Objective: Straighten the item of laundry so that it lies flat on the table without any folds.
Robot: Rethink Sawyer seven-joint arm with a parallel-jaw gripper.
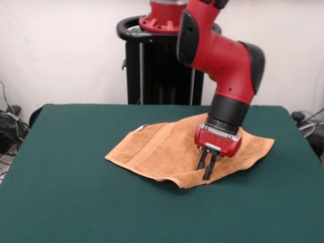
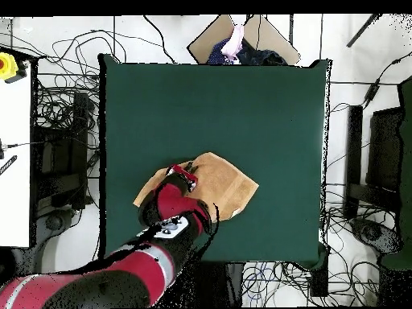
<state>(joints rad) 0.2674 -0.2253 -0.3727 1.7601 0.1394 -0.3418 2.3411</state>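
The item of laundry (image 1: 162, 152), a tan-orange towel, lies rumpled on the dark green table (image 1: 71, 192), a little right of centre. Its right part is folded over and its front edge bulges up. A small white tag (image 1: 140, 128) shows at its back left corner. My gripper (image 1: 205, 169) points down onto the towel's front right part, its two black fingers close together and pinching the cloth. From above, the towel (image 2: 229, 187) lies near the robot's side of the table (image 2: 217, 96), and the gripper (image 2: 188, 170) is over its left half.
Wide bare green felt surrounds the towel on every side. In the overhead view, cables cover the floor around the table, a cardboard sheet (image 2: 265, 36) with a pink thing lies past the far edge, and a white bench (image 2: 14, 161) stands at the left.
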